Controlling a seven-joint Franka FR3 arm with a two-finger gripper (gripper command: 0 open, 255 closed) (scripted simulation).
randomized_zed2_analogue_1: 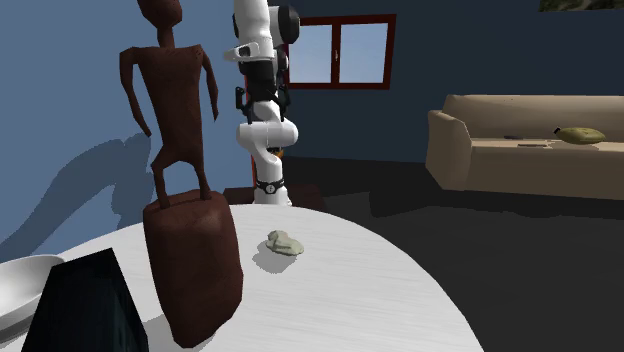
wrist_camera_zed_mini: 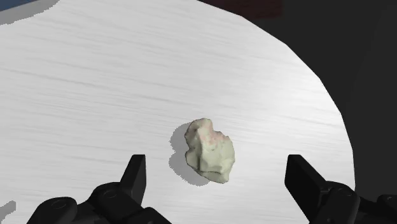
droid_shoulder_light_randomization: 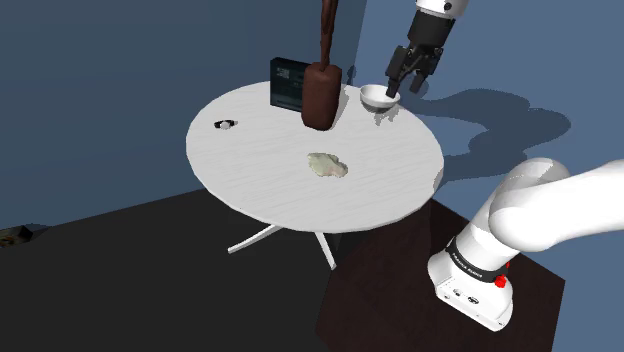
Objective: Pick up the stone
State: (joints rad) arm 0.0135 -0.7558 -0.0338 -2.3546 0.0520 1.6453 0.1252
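Obs., standing by the round white table (droid_shoulder_light_randomization: 260, 190).

- Stone (droid_shoulder_light_randomization: 326, 165): pale, greenish-grey, lumpy. It lies flat on the tabletop near the table's middle, a little toward the edge that faces the stand (droid_shoulder_light_randomization: 420, 310). It rests alone, well apart from everything else on the table, and casts a small shadow beside it.
- Gripper (droid_shoulder_light_randomization: 405, 85): all black, held up in the air above the table and touching nothing. The two fingers (wrist_camera_zed_mini: 133, 178) stand wide apart. In the wrist view the stone sits between them but far below, with bare tabletop showing all round it. No contact.
- Arm: the white links rise from the stand, with the hand pointing down at the table.
- Brown figure (droid_shoulder_light_randomization: 320, 95): a dark reddish-brown statue, upright on a blocky base, toward the table's far edge in the shoulder view.
- Dark box (droid_shoulder_light_randomization: 290, 83): upright just behind the figure, at that same far edge.
- White bowl (droid_shoulder_light_randomization: 380, 97): near the table's edge, beside the figure on the shoulder view's right.
- Small black-and-white object (droid_shoulder_light_randomization: 227, 124): near the table's edge on the shoulder view's left. Cannot tell what it is.
- Room: blue walls, dark floor. In the second exterior view a tan sofa (randomized_zed2_analogue_1: 530, 140) and a red-framed window (randomized_zed2_analogue_1: 340, 50) stand behind the arm.
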